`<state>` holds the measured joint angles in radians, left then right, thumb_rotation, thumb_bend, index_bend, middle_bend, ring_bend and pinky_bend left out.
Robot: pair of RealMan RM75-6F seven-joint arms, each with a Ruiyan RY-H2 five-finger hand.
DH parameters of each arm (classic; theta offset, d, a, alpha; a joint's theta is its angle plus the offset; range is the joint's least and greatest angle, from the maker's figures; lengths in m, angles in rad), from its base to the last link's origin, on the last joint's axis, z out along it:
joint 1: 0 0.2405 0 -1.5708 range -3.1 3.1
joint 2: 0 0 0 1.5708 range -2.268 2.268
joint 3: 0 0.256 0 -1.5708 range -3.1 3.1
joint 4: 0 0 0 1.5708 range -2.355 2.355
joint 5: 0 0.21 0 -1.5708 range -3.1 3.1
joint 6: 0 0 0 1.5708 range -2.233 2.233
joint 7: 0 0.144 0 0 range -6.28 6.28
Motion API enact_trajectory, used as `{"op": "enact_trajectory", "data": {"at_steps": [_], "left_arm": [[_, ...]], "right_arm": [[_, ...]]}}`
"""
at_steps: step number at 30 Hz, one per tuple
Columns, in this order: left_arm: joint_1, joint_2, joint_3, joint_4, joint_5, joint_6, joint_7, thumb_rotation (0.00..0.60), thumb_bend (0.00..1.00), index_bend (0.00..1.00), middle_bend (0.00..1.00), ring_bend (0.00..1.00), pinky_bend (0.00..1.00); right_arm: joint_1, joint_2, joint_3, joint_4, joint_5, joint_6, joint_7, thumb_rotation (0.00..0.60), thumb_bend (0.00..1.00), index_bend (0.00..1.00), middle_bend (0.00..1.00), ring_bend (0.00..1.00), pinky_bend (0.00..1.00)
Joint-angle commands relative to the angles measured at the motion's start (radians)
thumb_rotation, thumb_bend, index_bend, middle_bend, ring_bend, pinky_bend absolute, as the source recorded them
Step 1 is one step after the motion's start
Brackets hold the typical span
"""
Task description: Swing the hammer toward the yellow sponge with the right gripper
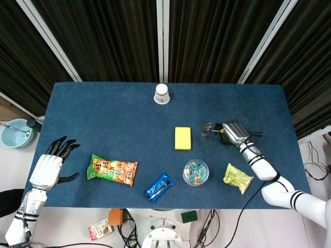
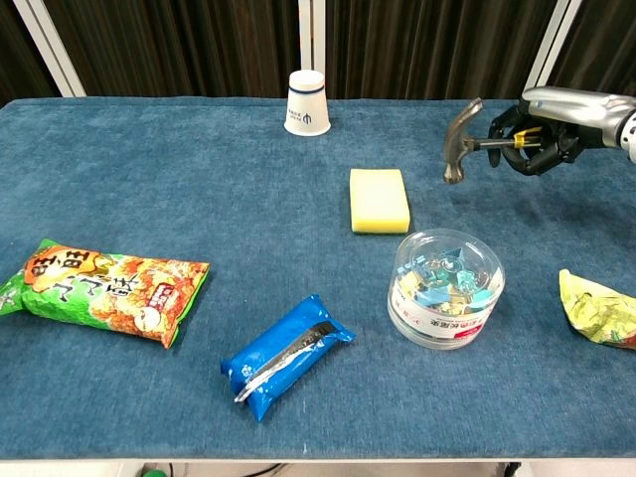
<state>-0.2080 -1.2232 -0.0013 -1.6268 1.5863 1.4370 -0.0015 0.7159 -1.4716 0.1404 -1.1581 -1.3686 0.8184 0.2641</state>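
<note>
The yellow sponge (image 1: 182, 138) (image 2: 379, 200) lies flat near the middle of the blue table. My right hand (image 1: 234, 133) (image 2: 542, 122) grips the hammer (image 1: 207, 128) (image 2: 463, 142) by its handle, to the right of the sponge. The metal head hangs above the cloth, pointing toward the sponge with a gap between them. My left hand (image 1: 50, 166) hovers at the table's left edge with fingers spread and nothing in it; the chest view does not show it.
A clear tub of clips (image 1: 195, 172) (image 2: 445, 286) stands in front of the sponge. A white paper cup (image 1: 161, 93) (image 2: 307, 101) is at the back. A snack bag (image 1: 112, 170) (image 2: 103, 287), a blue packet (image 1: 159, 186) (image 2: 286, 355) and a yellow wrapper (image 1: 237, 177) (image 2: 599, 307) lie along the front.
</note>
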Motion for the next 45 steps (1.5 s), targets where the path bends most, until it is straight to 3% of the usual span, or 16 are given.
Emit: {"op": "enact_trajectory", "data": {"at_steps": [1, 9, 20, 29, 33, 45], "left_arm": [[0.003, 0.000, 0.000, 0.002, 0.000, 0.003, -0.002, 0.600, 0.09, 0.20, 0.16, 0.05, 0.11], [0.010, 0.001, 0.000, 0.011, 0.001, 0.011, -0.013, 0.600, 0.09, 0.20, 0.16, 0.05, 0.11], [0.021, -0.009, 0.004, 0.041, -0.006, 0.010, -0.039, 0.600, 0.09, 0.20, 0.16, 0.05, 0.11], [0.027, -0.006, 0.001, 0.045, 0.002, 0.025, -0.045, 0.600, 0.09, 0.20, 0.16, 0.05, 0.11], [0.025, -0.008, 0.000, 0.045, 0.006, 0.024, -0.044, 0.600, 0.09, 0.20, 0.16, 0.05, 0.11], [0.032, -0.021, 0.004, 0.072, -0.008, 0.014, -0.064, 0.600, 0.09, 0.20, 0.16, 0.05, 0.11]], "right_arm": [[0.006, 0.018, 0.018, -0.063, 0.013, 0.019, -0.063, 0.600, 1.00, 0.98, 0.84, 0.72, 0.85], [0.047, -0.024, 0.053, -0.123, 0.070, 0.007, -0.181, 0.600, 1.00, 0.98, 0.84, 0.73, 0.85], [0.096, -0.175, 0.038, 0.010, 0.129, -0.051, -0.285, 0.600, 1.00, 0.98, 0.85, 0.73, 0.85], [0.051, -0.083, 0.077, -0.127, 0.053, 0.102, -0.192, 0.600, 1.00, 0.98, 0.85, 0.73, 0.86], [0.046, -0.063, 0.079, -0.156, 0.058, 0.111, -0.203, 0.600, 1.00, 0.98, 0.85, 0.73, 0.85], [0.108, -0.206, 0.025, 0.044, 0.155, -0.073, -0.315, 0.600, 1.00, 0.98, 0.85, 0.73, 0.86]]}}
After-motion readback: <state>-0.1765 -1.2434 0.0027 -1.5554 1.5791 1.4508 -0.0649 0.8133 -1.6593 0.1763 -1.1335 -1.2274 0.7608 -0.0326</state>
